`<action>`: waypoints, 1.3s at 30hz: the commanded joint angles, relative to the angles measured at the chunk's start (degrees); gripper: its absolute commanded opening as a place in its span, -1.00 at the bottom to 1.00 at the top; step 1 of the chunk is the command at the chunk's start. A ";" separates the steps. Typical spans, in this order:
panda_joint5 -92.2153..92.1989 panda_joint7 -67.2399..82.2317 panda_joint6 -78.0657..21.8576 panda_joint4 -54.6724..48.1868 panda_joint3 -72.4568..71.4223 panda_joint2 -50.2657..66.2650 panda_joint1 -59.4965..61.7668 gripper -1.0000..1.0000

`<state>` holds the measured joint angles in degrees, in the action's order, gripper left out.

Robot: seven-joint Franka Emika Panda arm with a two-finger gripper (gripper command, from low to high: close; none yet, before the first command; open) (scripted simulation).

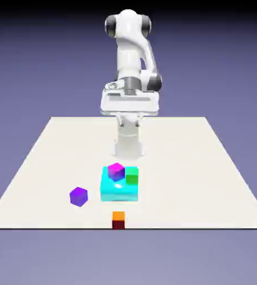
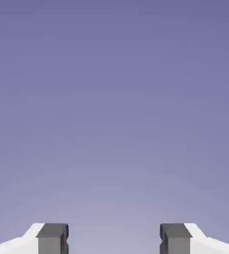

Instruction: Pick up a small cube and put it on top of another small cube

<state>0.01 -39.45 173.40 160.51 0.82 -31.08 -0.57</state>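
— Two fingertips stand spread, nothing between them; why is the end effector [image 2: 114,239] up high?
— Probably to clear the cyan block [image 1: 119,192] before reaching the violet cube [image 1: 78,196], alone on the table [image 1: 192,183] beside it.

Arm [image 1: 129,53]: white, smooth, plastic-looking shell with a soft sheen and dark, smooth joint caps [image 1: 146,26]; hand [image 2: 114,238] in the same smooth white, its fingertips [image 2: 50,243] grey and mostly matt. Block [image 1: 119,192], cyan: smooth and glossy, with a bright highlight on its surface; violet-purple cube [image 1: 78,196], magenta cube [image 1: 116,171], green cube [image 1: 131,176] and orange-and-dark-red cube [image 1: 118,220]: plain, smooth faces, plastic-looking. Worktop [image 1: 192,178]: pale cream, smooth, matt, without visible grain.
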 commanded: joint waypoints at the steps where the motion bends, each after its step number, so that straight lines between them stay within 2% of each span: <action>1: 0.00 2.50 -0.50 -0.41 0.68 1.31 0.10 0.00; 32: 0.14 79.74 -15.98 -13.03 21.72 41.91 3.20 0.00; 34: 0.14 80.19 -16.07 -13.11 21.84 42.15 3.22 0.00; 39: -5.52 84.21 -7.66 -15.02 15.02 52.53 9.17 0.00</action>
<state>-5.52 44.76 165.75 145.49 15.84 21.44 8.60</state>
